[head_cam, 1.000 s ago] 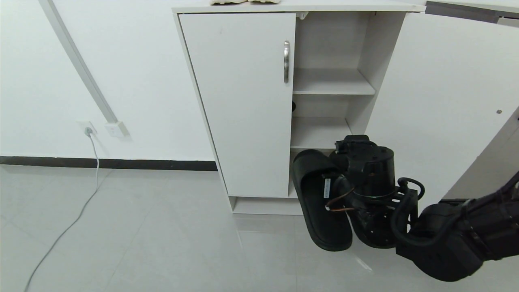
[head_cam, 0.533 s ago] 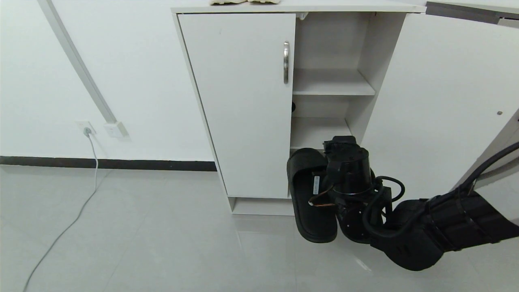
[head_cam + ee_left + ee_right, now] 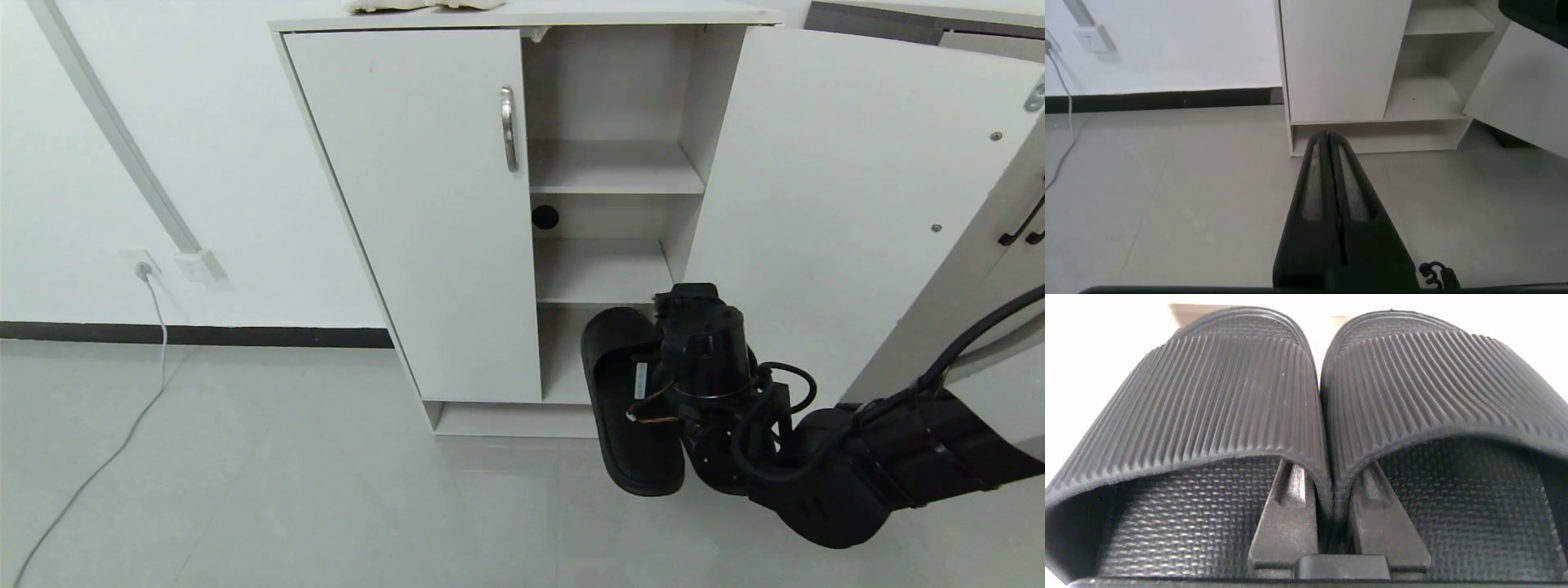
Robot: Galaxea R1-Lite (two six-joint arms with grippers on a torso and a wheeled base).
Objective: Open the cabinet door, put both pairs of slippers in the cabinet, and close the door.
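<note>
A pair of black slippers [image 3: 629, 408] hangs side by side just above the floor, in front of the cabinet's lowest compartment [image 3: 563, 359]. My right gripper [image 3: 665, 371] is shut on them. In the right wrist view one finger [image 3: 1290, 498] sits inside each slipper [image 3: 1225, 416], pinching the two inner walls together between the fingers of the right gripper [image 3: 1327, 490]. The white cabinet's left door [image 3: 424, 220] is shut and its right door [image 3: 816, 204] stands wide open. My left gripper [image 3: 1328, 143] is shut on nothing, above the floor and pointing toward the cabinet [image 3: 1343, 57].
Two bare shelves [image 3: 612, 167] [image 3: 600, 273] show inside the open half. A pale object [image 3: 424, 4] lies on the cabinet top. A wall socket with a grey cable [image 3: 143, 269] is far left. Open floor [image 3: 286, 506] lies before the shut door.
The head camera has shifted, so the cabinet now sits further left. The right arm, still holding the slippers, drew in closer to the cabinet opening.
</note>
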